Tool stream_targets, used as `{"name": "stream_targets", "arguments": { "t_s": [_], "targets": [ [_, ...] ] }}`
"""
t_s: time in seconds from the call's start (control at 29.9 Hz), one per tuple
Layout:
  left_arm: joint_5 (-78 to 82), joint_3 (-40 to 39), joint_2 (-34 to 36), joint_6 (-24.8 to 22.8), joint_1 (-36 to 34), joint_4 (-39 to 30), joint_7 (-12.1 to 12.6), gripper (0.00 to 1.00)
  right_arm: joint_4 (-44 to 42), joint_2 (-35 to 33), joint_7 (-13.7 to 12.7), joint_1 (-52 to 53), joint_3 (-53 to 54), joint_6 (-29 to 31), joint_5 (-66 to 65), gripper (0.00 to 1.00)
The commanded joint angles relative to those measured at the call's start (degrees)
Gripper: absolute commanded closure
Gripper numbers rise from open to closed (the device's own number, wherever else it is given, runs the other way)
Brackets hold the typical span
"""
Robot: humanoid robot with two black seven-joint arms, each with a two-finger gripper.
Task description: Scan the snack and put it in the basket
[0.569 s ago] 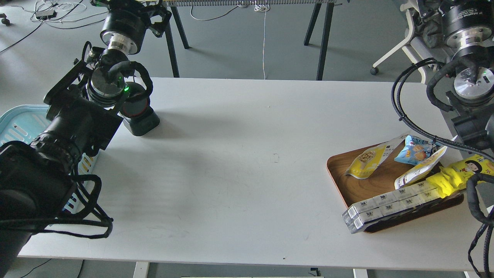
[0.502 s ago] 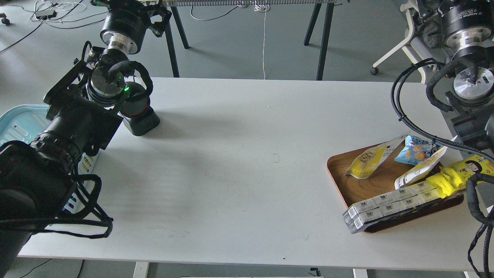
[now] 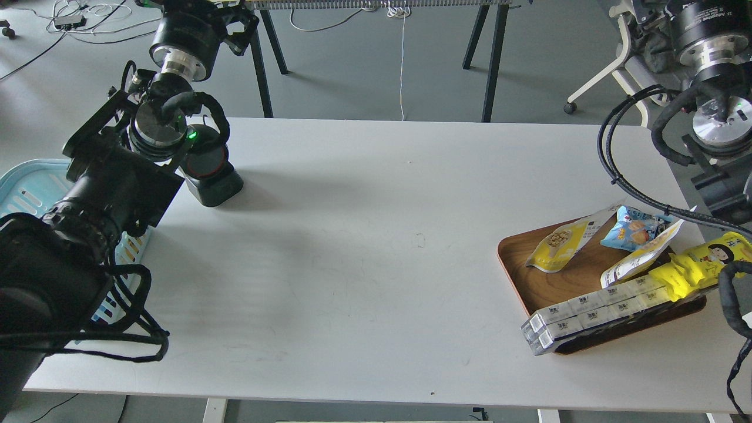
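The snack (image 3: 558,242), a small yellow-and-white pouch with a picture of beans, lies on the brown wooden tray (image 3: 520,264) at the right. The light blue basket (image 3: 23,185) stands at the table's left edge, mostly hidden behind my left arm. My left gripper (image 3: 189,26) is high at the back left, above a black scanner with a red ring (image 3: 208,170). Its fingers are cut off by the top edge. My right gripper (image 3: 705,23) is high at the top right, far above the tray, with its fingers also out of frame. Neither holds anything that shows.
On the tray there are also a blue snack bag (image 3: 631,229), a second pouch showing its white back (image 3: 640,258), a long yellow packet with a cartoon face (image 3: 702,264) and a row of small white boxes (image 3: 587,311). Black cables (image 3: 623,176) hang by the tray.
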Motion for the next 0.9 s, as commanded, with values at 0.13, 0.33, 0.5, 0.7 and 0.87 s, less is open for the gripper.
{"name": "stream_targets", "arguments": {
  "t_s": [0.13,0.33,0.5,0.7,0.87],
  "targets": [
    [0.0,0.0,0.4,-0.2,-0.6,0.1,0.0,0.00,7.6,-10.0,0.4,8.3,-14.3,0.0,-2.6,0.01],
    [-0.1,-0.4,0.9,-0.3,-0.5,-0.1,0.1,0.00,12.9,-13.7,1.2,15.9,-23.7,0.0,-14.6,0.01],
    [-0.1,-0.5,1.1,-0.9,-0.5,-0.2,0.1,0.00,18.5,-15.9,1.2,19.1,-27.2,0.0,-30.3,0.01],
    [-0.1,-0.4,1.6,-1.1,-0.4,-0.1,0.1,0.00,26.3,-19.0,3.0,24.1,-33.9,0.0,-49.3,0.01],
    [-0.1,-0.5,1.6,-1.1,-0.3,-0.1,0.1,0.00,30.3,-19.6,5.9,29.6,-41.4,0.0,-58.1,0.01]
  ]
}}
